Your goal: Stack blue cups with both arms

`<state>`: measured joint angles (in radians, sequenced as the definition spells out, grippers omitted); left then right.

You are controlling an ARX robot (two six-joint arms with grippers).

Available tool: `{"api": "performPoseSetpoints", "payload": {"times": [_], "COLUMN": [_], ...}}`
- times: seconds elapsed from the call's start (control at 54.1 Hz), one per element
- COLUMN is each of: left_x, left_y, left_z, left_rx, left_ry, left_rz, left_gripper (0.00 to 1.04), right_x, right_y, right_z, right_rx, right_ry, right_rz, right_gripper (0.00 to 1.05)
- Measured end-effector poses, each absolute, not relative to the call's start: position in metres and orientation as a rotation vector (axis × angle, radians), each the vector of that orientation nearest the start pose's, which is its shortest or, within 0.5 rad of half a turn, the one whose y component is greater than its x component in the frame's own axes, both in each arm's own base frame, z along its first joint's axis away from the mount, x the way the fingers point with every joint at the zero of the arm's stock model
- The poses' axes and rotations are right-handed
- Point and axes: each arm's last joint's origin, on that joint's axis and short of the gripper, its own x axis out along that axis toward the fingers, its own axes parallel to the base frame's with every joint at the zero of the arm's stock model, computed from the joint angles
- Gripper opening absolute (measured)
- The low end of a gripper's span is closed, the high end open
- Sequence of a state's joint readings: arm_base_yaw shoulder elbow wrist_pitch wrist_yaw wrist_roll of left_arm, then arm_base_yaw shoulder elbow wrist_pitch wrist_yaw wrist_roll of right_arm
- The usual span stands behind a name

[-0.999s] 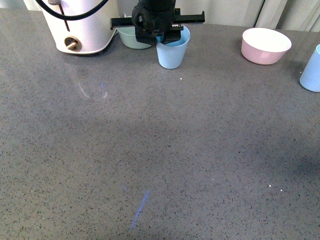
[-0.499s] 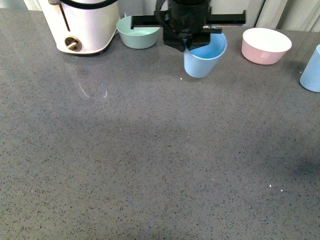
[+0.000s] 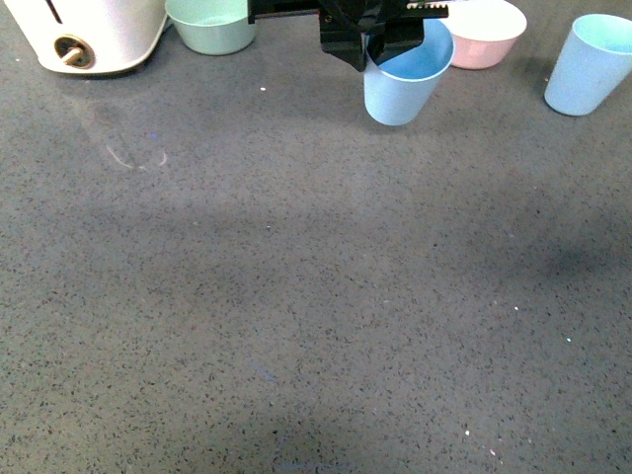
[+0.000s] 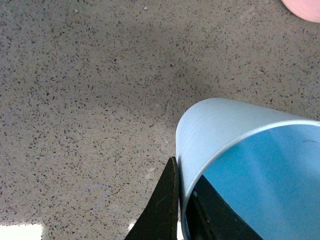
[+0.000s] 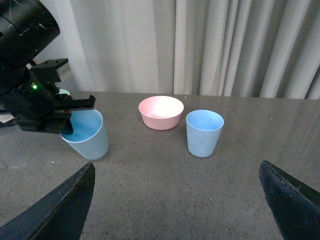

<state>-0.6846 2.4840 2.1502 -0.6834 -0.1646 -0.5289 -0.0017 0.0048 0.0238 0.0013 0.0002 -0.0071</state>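
Observation:
My left gripper (image 3: 367, 44) is shut on the rim of a light blue cup (image 3: 403, 81) and holds it tilted just above the grey counter at the back middle. In the left wrist view the cup's rim (image 4: 210, 130) sits pinched between my fingers (image 4: 165, 205), one outside and one inside. The second blue cup (image 3: 590, 63) stands upright at the back right. The right wrist view shows it (image 5: 204, 132) ahead of my right gripper (image 5: 177, 200), which is open and empty, well short of the cup. The held cup (image 5: 87, 135) and the left gripper (image 5: 42, 112) show there too.
A pink bowl (image 3: 482, 32) with a white inside stands between the two cups at the back. A pale green bowl (image 3: 210, 24) and a white appliance (image 3: 84, 35) stand at the back left. Curtains (image 5: 225, 45) hang behind the counter.
The left gripper has carried the blue cup to the right, away from the green bowl toward the pink bowl. The view has shifted, so the second cup now shows fully.

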Motion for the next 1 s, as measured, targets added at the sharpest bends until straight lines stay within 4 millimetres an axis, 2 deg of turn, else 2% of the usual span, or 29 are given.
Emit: {"api": "performPoseSetpoints", "payload": {"times": [0.222,0.462,0.499,0.666,0.925,0.999], "left_x": [0.417,0.427,0.428,0.43,0.429,0.428], "left_y": [-0.336,-0.335,-0.335,-0.336,-0.334,-0.332], "left_z": [0.135,0.134,0.134,0.124,0.129,0.131], "left_rx": [-0.019,-0.029,-0.029,-0.023,-0.035,-0.037], "left_ry": [1.091,1.114,1.114,1.125,1.109,1.11], "left_rz": [-0.184,-0.207,-0.209,-0.233,-0.257,-0.256], "left_gripper": [0.02,0.02,0.06,0.38,0.88,0.96], "right_x": [0.096,0.096,0.096,0.096,0.096,0.096], "right_y": [0.0,0.0,0.0,0.0,0.0,0.0], "right_z": [0.171,0.171,0.171,0.171,0.171,0.171], "right_rx": [-0.007,-0.007,-0.007,-0.007,-0.007,-0.007], "right_ry": [-0.02,-0.02,-0.02,-0.02,-0.02,-0.02], "right_rz": [-0.002,-0.002,-0.002,-0.002,-0.002,-0.002], "right_gripper": [0.96,0.96,0.96,0.96,0.96,0.96]}}
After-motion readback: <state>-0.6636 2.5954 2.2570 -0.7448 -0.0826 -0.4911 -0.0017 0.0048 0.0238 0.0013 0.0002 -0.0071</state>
